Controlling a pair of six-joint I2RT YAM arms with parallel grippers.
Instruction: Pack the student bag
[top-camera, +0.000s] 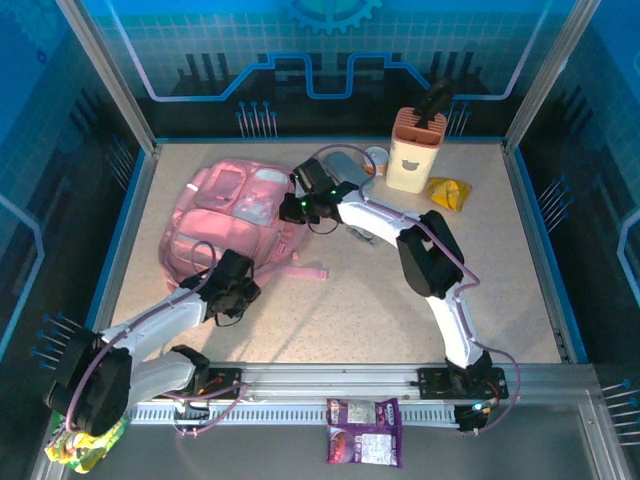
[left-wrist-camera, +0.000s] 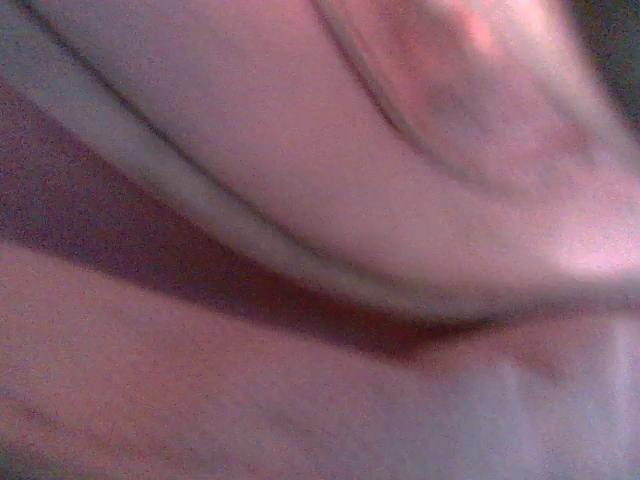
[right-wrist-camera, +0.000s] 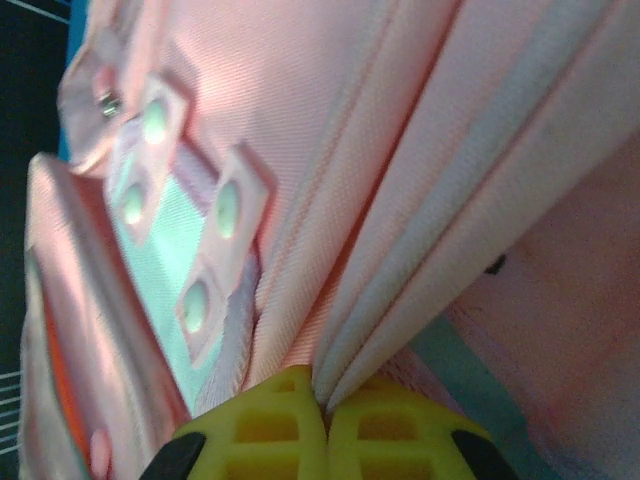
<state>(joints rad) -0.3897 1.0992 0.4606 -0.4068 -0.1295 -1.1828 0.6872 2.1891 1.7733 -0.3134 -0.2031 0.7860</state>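
The right pincer (right-wrist-camera: 327, 420) is pinched shut on a seam of the soft, floppy bag (right-wrist-camera: 330, 150); the left pincer (top-camera: 230, 275), can't tell.

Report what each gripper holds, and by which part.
Right gripper pinches the student bag by a fabric fold at its edge. Left gripper is at the bag; a hold cannot be told.

I count 1 student bag (top-camera: 235, 215), 1 peach holder (top-camera: 415, 152), 1 yellow packet (top-camera: 448, 192), 1 yellow-green packet (top-camera: 85, 447) and 1 purple packet (top-camera: 364, 432).
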